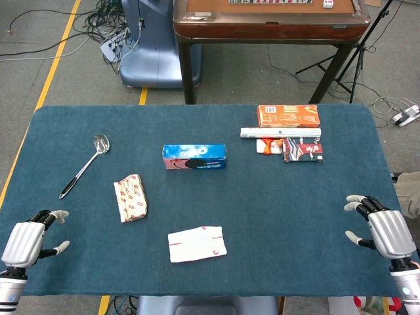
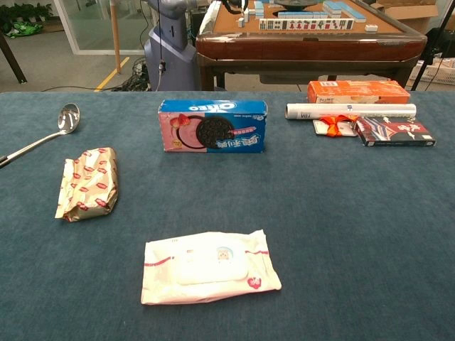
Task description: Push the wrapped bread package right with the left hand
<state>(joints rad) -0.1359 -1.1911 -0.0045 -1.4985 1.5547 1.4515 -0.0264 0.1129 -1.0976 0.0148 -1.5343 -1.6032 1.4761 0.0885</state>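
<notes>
The wrapped bread package [image 1: 130, 197] [image 2: 88, 182], cream with red marks, lies on the blue table left of centre. My left hand [image 1: 27, 240] hovers at the near left corner, fingers apart, holding nothing, well to the left of and nearer than the package. My right hand [image 1: 382, 227] stays at the near right edge, likewise open and empty. Neither hand shows in the chest view.
A metal ladle [image 1: 85, 164] [image 2: 43, 139] lies left of the package. A blue Oreo box [image 1: 194, 157] [image 2: 213, 126] stands behind, and a white wipes pack [image 1: 197, 244] [image 2: 210, 266] lies to the near right. An orange box [image 1: 288, 116], white tube [image 1: 280, 132] and small packets [image 1: 302, 150] sit far right.
</notes>
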